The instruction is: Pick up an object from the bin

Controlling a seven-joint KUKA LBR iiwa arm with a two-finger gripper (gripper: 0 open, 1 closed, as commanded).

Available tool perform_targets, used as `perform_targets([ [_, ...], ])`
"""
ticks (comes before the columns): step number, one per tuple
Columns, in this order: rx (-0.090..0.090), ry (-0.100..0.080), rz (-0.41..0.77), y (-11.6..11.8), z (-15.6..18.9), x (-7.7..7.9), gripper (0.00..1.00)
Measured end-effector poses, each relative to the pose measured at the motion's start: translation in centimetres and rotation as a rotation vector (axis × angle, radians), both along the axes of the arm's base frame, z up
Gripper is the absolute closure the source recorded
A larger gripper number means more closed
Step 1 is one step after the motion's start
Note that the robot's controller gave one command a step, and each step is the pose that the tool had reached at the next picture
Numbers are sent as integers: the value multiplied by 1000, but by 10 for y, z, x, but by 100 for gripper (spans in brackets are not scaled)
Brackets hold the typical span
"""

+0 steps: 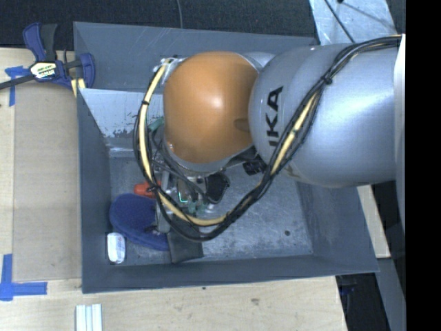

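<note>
My gripper (185,193) is low in the bin's left half, its body showing just below the orange wrist cover. A rounded dark blue thing (133,216) lies right beside it on the left, touching or nearly touching it. A small orange piece (143,189) peeks out just above the blue thing, next to the gripper. In the front left corner lies a small white, clear-looking object (115,247). A dark flat piece (186,251) rests on the floor just in front of the gripper.
The arm and its orange cover hang over the middle and right of the bin and hide what lies beneath. A bit of green (157,124) shows at the cover's left edge. Bare floor shows at the front right.
</note>
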State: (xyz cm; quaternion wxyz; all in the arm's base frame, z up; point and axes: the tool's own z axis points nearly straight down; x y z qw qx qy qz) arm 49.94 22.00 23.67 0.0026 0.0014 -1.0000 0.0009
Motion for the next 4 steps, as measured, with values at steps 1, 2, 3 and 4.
perform_targets([
  [1,0,-2,-76,-2,-62,28,0],
  [2,9,-13,166,-63,-163,63,0],
  [3,8,-36,162,-64,-154,71,100],
  [4,5,-16,105,-60,-58,58,100],
])
